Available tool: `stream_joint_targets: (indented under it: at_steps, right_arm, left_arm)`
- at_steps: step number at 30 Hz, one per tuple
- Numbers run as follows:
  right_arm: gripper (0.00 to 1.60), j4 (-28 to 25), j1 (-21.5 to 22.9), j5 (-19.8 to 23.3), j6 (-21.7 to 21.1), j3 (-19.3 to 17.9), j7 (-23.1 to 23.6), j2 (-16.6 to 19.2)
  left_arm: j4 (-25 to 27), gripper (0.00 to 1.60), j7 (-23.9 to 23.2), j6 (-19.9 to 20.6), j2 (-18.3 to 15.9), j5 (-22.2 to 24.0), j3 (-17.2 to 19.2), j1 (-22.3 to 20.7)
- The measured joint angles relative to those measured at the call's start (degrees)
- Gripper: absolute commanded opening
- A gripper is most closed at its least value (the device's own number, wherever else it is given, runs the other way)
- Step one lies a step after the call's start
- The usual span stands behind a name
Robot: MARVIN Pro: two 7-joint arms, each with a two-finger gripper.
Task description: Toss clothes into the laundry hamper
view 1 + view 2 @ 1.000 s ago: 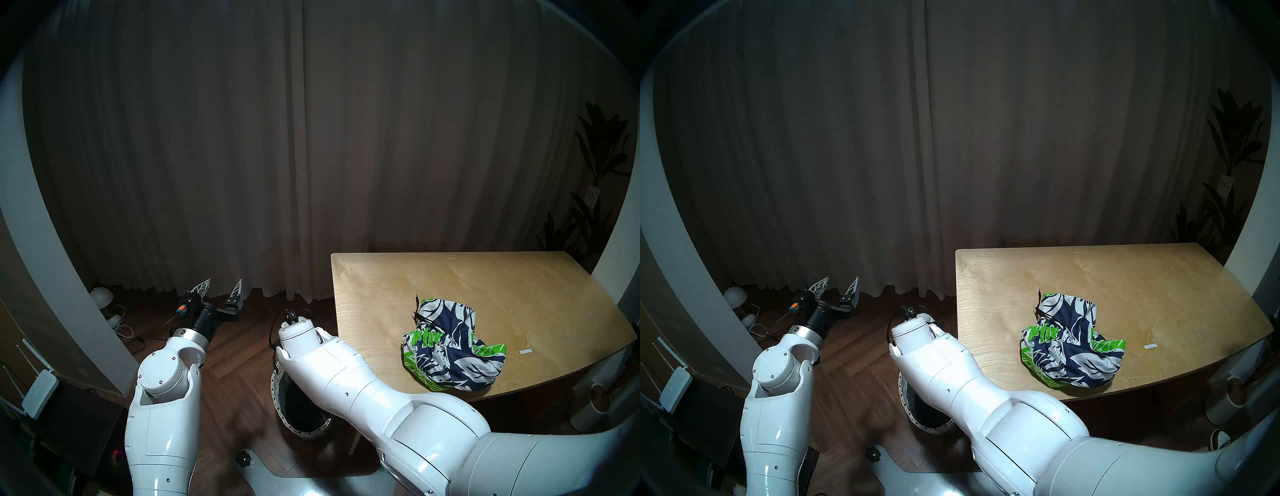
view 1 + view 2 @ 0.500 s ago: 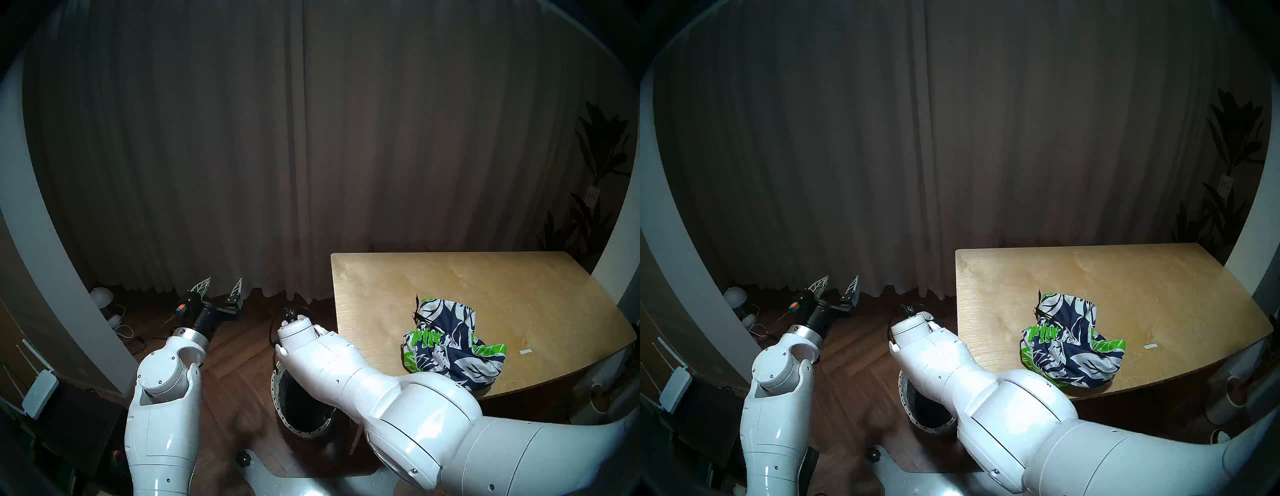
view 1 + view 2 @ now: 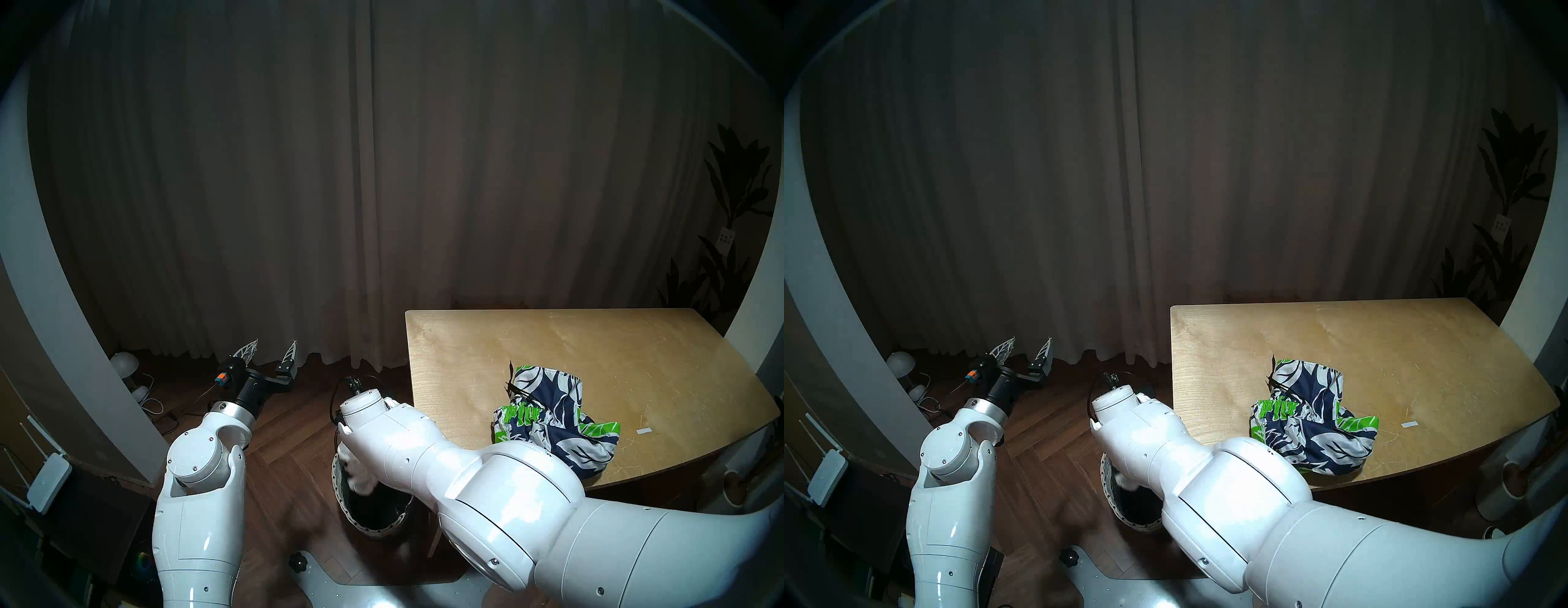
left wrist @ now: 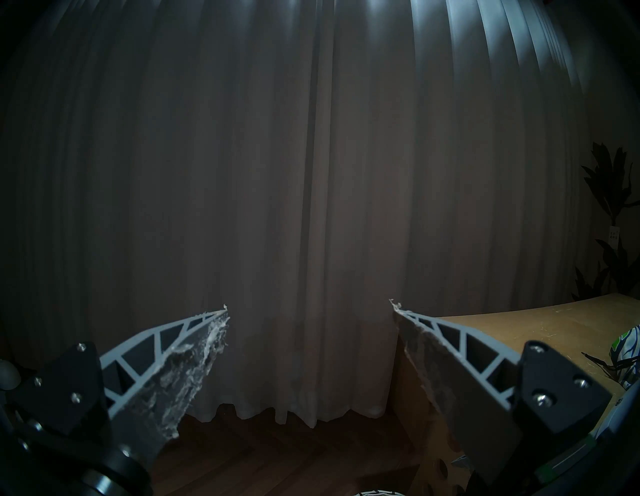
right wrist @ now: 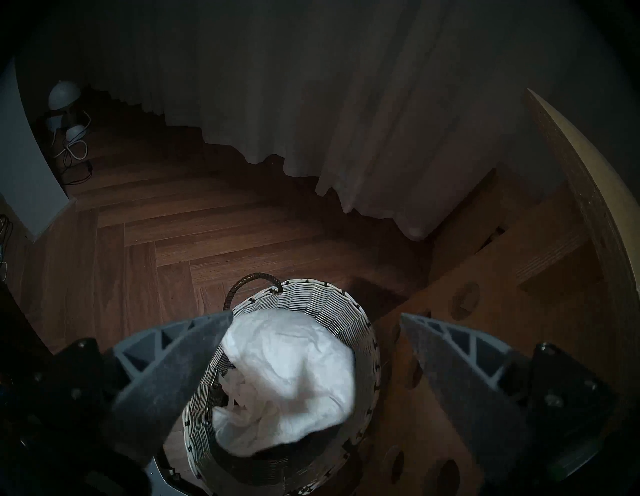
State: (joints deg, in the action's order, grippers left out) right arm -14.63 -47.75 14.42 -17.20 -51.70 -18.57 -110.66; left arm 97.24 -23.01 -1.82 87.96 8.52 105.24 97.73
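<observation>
The laundry hamper (image 5: 329,298), a striped woven basket with a dark loop handle (image 5: 249,280), stands on the floor beside the table's left edge. A white garment (image 5: 287,374) hangs loose in its mouth, touching neither finger. My right gripper (image 5: 316,313) is open directly above it; the head views hide this gripper under the forearm and show only the white garment (image 3: 358,471) over the hamper (image 3: 382,528). The leaf-print garment (image 3: 551,420) lies crumpled on the table (image 3: 594,339). My left gripper (image 3: 271,348) is open and empty over the floor, far left of the hamper.
A heavy curtain (image 3: 382,191) hangs behind everything. Small lamps and cables (image 3: 124,363) lie on the floor at the back left. A router (image 3: 46,475) sits at the left. A pale cylindrical bin (image 3: 721,501) and a plant (image 3: 734,204) stand right of the table.
My right gripper has opened and the white garment has dropped out of it, now showing below the forearm at the hamper's mouth. The right elbow swung up and left. The left arm stayed still.
</observation>
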Motion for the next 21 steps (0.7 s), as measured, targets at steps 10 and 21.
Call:
stream_joint_targets:
  at_steps: [10, 21]
  right_arm:
    - [1.60, 1.07, 1.67, 0.12, 3.68, -1.13, 0.04, -0.56]
    - [1.60, -5.99, 6.89, 2.52, 11.11, -5.67, -1.90, 1.12]
  left_arm:
    - [0.14, 1.60, -0.31, 0.04, 0.17, -0.03, 0.18, 0.01]
    - [0.16, 1.60, -0.70, 0.04, 0.27, -0.21, 0.06, -0.22]
